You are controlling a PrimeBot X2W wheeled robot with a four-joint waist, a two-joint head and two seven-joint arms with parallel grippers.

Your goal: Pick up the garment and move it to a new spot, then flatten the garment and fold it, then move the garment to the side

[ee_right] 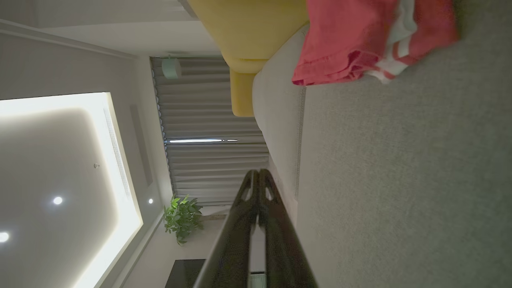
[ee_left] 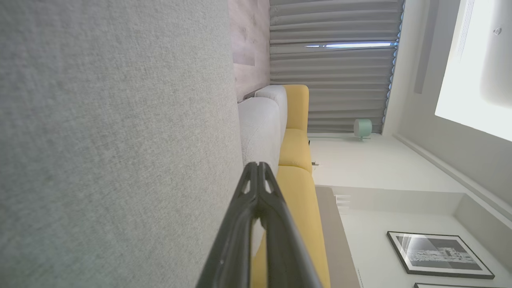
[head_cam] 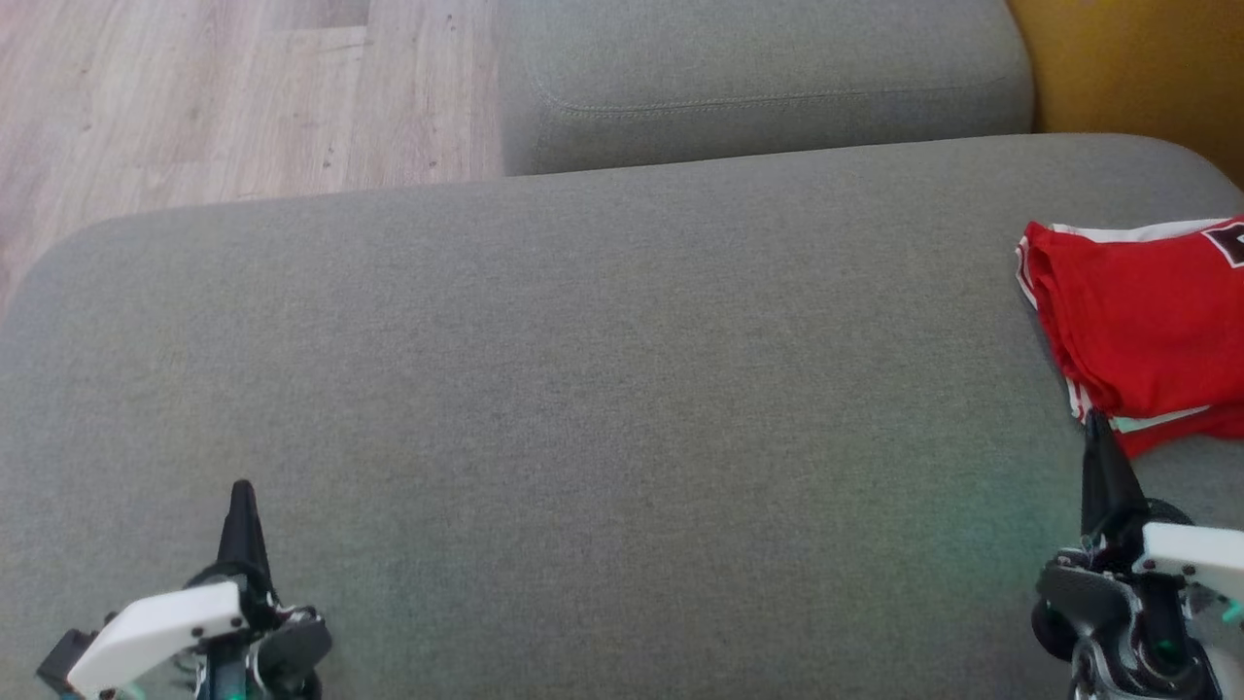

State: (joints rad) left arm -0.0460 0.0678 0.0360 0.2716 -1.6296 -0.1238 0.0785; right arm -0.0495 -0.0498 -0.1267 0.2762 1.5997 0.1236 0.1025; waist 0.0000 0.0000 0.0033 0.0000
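Head view, garment (head_cam: 1147, 321) on grey cushion (head_cam: 583, 389), wood floor (head_cam: 194, 97)

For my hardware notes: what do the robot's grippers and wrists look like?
The left gripper and the right gripper each have long, matte black fingers tapering to a point, with small cut-outs near the tips. Each wrist carries a white cover with dark screws over black housing; green lights glow at the right one.

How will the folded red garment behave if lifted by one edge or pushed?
Probably floppy: the red garment lies in soft, rounded folds, so a one-edge lift would likely unfold it. Likely light, since it's thin cloth in a low stack. Pushed, it would probably bunch rather than slide on the grey woven cushion.
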